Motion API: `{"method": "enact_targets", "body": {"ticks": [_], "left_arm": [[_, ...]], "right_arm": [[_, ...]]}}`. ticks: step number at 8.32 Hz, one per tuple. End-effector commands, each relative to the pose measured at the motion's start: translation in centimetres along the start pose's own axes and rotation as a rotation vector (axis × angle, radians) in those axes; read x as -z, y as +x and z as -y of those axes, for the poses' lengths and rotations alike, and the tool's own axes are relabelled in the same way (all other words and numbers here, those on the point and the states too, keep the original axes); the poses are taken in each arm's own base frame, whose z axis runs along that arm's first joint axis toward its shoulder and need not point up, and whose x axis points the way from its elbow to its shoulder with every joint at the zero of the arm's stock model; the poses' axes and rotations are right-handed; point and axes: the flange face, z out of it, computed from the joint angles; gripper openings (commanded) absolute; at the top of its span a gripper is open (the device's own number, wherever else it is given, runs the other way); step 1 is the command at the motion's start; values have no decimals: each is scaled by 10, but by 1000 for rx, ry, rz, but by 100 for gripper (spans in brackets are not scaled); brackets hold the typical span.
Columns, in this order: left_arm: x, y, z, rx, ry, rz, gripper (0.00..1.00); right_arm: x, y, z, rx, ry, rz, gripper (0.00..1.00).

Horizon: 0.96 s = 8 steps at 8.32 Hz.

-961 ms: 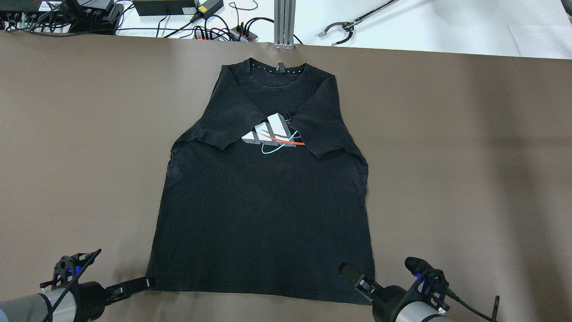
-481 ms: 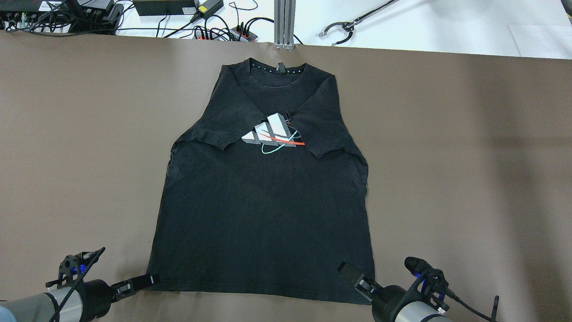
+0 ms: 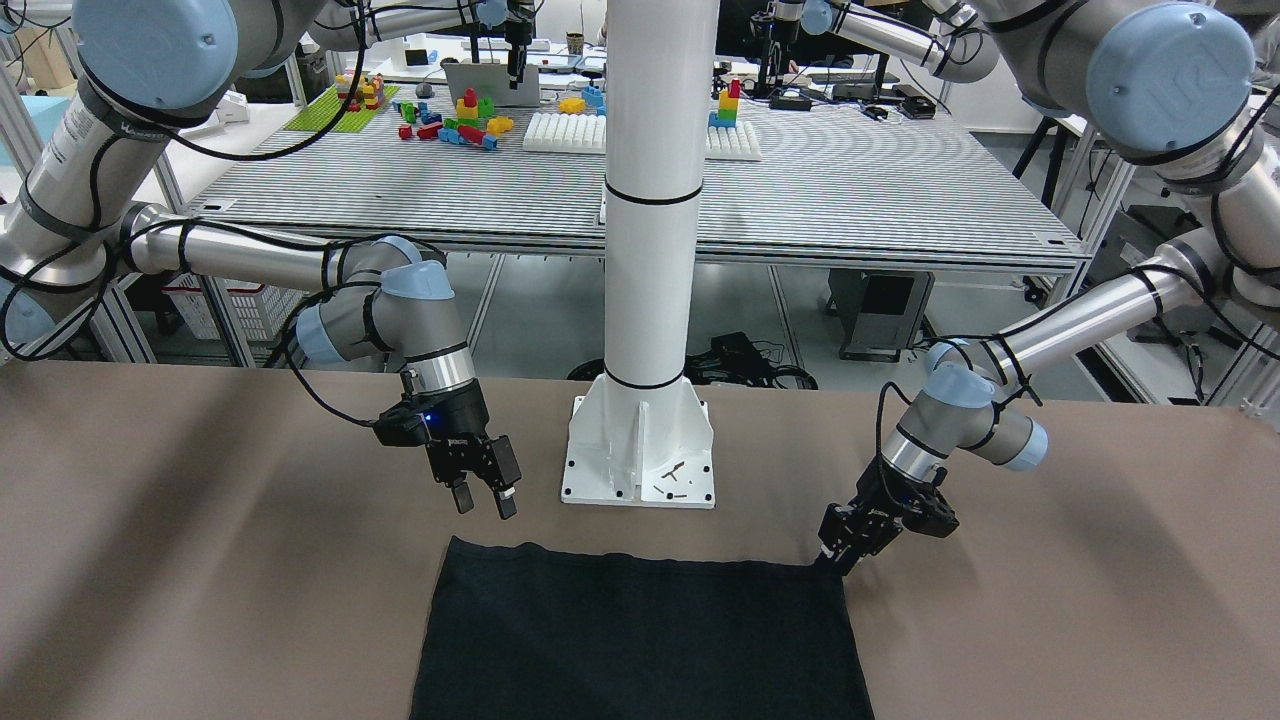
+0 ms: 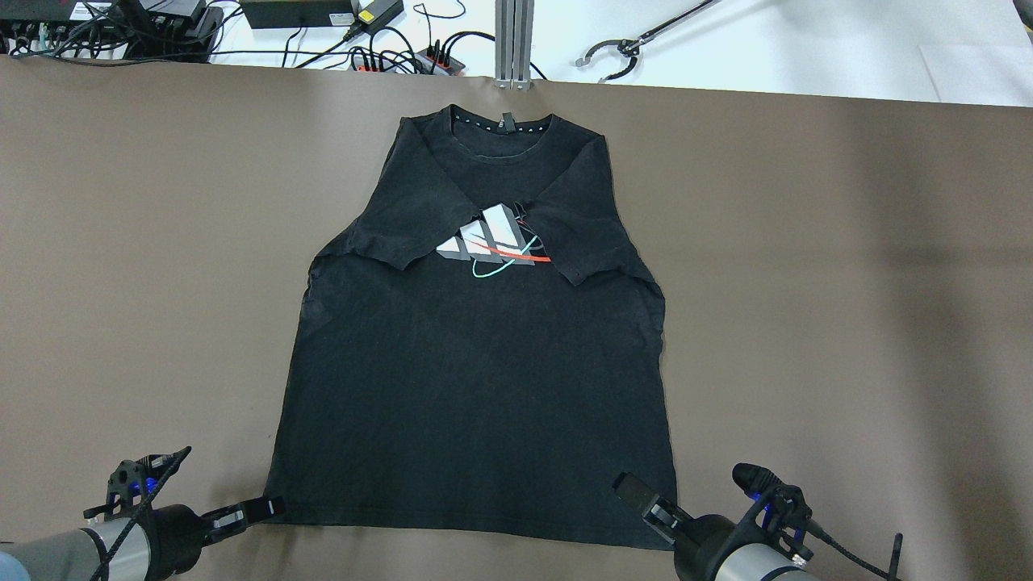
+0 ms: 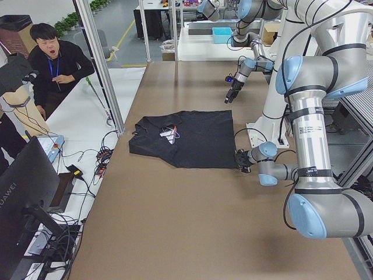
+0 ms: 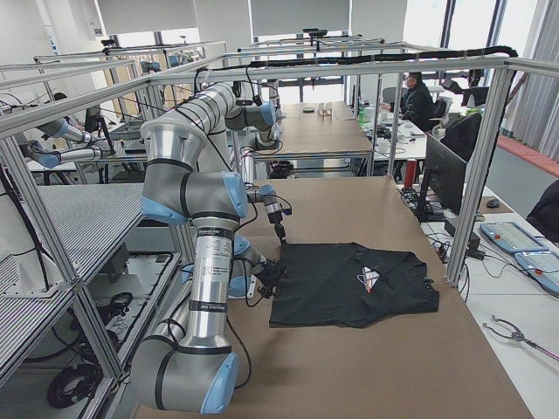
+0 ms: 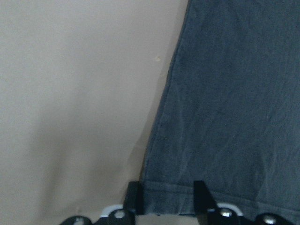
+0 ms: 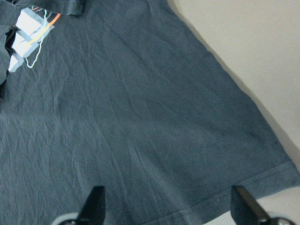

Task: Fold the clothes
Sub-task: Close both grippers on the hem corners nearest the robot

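Front-facing view: the right hand (image 3: 485, 498) hangs open above the worktop (image 3: 200, 520), with one hem corner of the black T-shirt (image 3: 640, 640) just under its fingertips. The left hand (image 3: 838, 560) is down at the other hem corner.

Overhead view: ahead of both hands the shirt lies flat with its sleeves folded in. They partly cover a chest print (image 4: 492, 246) of three slanted white bars, a red stroke and a teal loop. Since a second ago the left hand has edged slightly toward its corner, and the shirt has not moved.

Left side view: a monitor (image 5: 23, 186) reads HUAWEI.

Left wrist view: the fingers (image 7: 133, 199) are partly apart, with the hem corner lying flat between them.

Right wrist view: the fingers (image 8: 96, 206) are spread wide over the hem.
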Motion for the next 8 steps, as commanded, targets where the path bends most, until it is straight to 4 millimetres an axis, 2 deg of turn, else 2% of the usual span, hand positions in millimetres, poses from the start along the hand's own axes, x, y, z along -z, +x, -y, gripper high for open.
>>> {"method": "enact_targets", "body": {"ticks": [1, 3, 4, 5, 6, 8], "left_arm": [[0, 0, 0, -3, 0, 0, 49], [0, -2, 0, -7, 2, 10, 49], [-1, -4, 1, -10, 5, 19, 42], [-1, -4, 1, -11, 5, 19, 20], [0, -7, 2, -14, 8, 24, 3], [1, -6, 3, -20, 9, 22, 0]], "right_arm": [[0, 1, 0, 4, 1, -2, 94], [0, 1, 0, 4, 1, -2, 94], [0, 1, 1, 4, 1, -3, 94], [0, 1, 1, 6, 1, -3, 94], [0, 1, 0, 6, 0, -3, 94], [0, 1, 0, 7, 0, -4, 94]]}}
